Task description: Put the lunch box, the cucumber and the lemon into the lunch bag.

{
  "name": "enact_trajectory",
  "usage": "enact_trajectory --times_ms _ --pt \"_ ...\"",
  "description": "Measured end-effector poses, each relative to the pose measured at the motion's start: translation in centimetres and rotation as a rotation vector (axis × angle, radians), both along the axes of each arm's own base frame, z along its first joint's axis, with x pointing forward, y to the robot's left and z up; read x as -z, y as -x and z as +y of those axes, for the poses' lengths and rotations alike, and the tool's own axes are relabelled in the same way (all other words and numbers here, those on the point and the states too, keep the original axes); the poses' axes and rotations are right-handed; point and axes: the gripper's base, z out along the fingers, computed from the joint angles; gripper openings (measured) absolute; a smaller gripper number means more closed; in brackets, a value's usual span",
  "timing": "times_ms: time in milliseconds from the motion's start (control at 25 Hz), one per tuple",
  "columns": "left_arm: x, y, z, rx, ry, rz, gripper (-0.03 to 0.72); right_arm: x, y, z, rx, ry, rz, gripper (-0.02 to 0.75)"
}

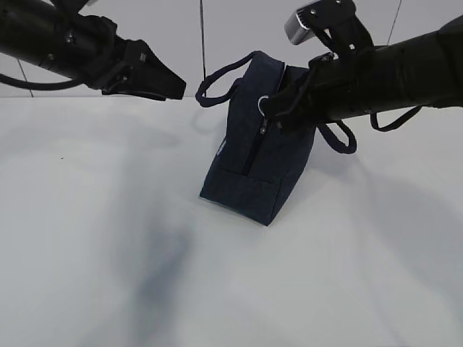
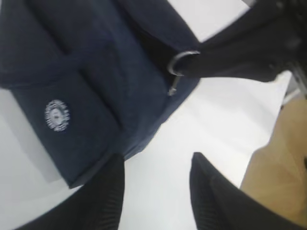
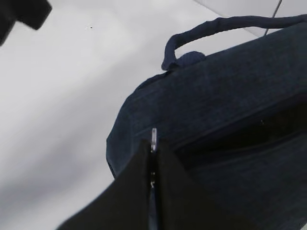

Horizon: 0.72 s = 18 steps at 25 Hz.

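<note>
The dark navy fabric lunch bag [image 1: 257, 155] stands at the centre of the exterior frame on the white worktop [image 1: 108, 253], tilted, with its zipper end facing the camera. The right gripper [image 1: 269, 108] reaches in from the upper right, its jaws clamped on the metal ring pull [image 2: 181, 61] near the top of the bag. The left gripper [image 1: 170, 87] hangs at the upper left, clear of the bag, jaws apart and holding nothing. A small round white logo [image 2: 57, 115] shows on the bag's side panel.

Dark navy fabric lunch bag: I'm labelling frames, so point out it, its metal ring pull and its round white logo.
dark navy fabric lunch bag [image 1: 249, 189]: exterior view, lower side panel.
metal ring pull [image 2: 181, 62]: left wrist view, ring's curved rim.
round white logo [image 2: 57, 115]: left wrist view, centre of print.
</note>
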Motion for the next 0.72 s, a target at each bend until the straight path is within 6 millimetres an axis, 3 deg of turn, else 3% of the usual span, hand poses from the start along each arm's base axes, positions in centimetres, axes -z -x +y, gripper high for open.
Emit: enact_trajectory --times_ms 160,480,720 --pt "0.2 1.0 -1.8 0.114 -0.045 -0.054 0.325 -0.1 -0.1 0.0 0.006 0.001 -0.005 0.001" --pt "0.4 2.1 -4.7 0.250 -0.145 -0.225 0.433 -0.1 -0.1 0.0 0.011 -0.002 -0.001 0.001" --pt "2.6 1.4 -6.4 0.258 -0.216 -0.294 0.437 -0.1 -0.1 0.0 0.013 -0.005 0.002 0.001"
